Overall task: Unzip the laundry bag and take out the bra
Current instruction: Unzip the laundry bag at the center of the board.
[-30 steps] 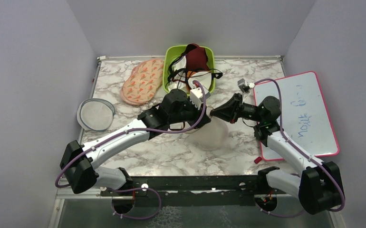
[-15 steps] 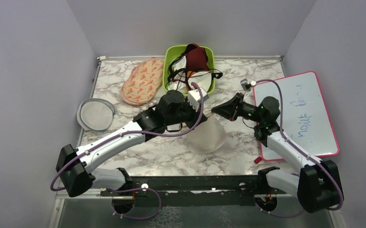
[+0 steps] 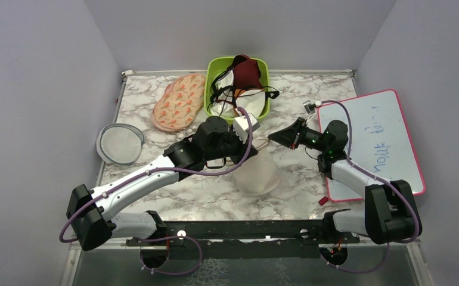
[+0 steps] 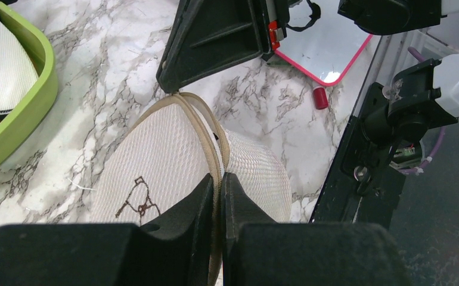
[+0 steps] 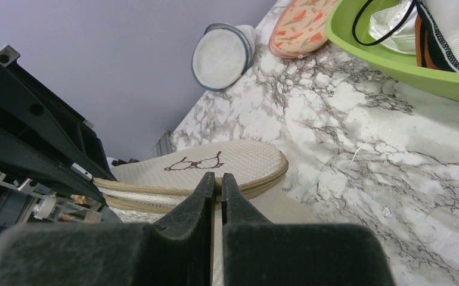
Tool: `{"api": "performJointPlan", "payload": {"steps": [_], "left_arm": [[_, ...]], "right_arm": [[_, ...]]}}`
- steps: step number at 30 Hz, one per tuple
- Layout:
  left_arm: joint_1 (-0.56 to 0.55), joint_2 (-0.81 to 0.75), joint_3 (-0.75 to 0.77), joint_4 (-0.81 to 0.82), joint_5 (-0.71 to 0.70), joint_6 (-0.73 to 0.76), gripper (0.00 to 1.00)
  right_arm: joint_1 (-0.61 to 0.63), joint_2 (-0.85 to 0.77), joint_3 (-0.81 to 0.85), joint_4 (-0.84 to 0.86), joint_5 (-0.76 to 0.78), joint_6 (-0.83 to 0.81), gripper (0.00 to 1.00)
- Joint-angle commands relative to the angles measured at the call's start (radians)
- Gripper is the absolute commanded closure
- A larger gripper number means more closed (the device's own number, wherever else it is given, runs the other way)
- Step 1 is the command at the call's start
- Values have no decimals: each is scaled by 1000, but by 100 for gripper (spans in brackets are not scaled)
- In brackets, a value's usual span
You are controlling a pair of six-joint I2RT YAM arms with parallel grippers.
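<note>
The laundry bag (image 3: pixel 257 174), a cream mesh pod with a dark line drawing on its face (image 4: pixel 137 199), lies at the table's middle between both arms. My left gripper (image 4: pixel 221 179) is shut on the beige zip rim (image 4: pixel 206 128) at the bag's near side. My right gripper (image 5: pixel 217 179) is shut on the rim at the opposite side, where the zip tapes (image 5: pixel 143 193) part a little to the left. From above, the left gripper (image 3: pixel 256 145) and right gripper (image 3: pixel 270 138) almost meet over the bag's far edge. The bra is hidden.
A green tub (image 3: pixel 267 104) behind the bag holds a dark maroon garment (image 3: pixel 248 68), white cloths and black straps. Pink floral pads (image 3: pixel 179 101) and a grey-rimmed mesh disc (image 3: pixel 120 143) lie at the left. A pink-framed whiteboard (image 3: pixel 373 143) and a red cap (image 3: pixel 322 201) are at the right.
My left gripper has closed on the bag's zip rim and drawn back leftward. The right gripper has sunk slightly away to the right. The bag has shifted a little left.
</note>
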State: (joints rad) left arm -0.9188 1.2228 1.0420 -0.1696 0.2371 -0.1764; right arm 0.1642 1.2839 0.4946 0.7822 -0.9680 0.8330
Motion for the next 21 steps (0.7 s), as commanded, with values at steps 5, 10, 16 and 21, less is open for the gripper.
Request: {"api": "performJointPlan", "payload": {"steps": [5,10,16,21], "left_arm": [[-9,31,13,17,31,11,76],[-10,63,43,15,22,4,64],[-24,101,74,10,-26,-6,59],[-36,123,98,-5,-99,5,62]], "right_arm": [[0,-102,45,-42,-82,-68,99],[14,-144,58,-99,-85,-97,99],[37,-155,53,-89,-82,-83,99],[62,-167,54,-93,-80,-81,99]]}}
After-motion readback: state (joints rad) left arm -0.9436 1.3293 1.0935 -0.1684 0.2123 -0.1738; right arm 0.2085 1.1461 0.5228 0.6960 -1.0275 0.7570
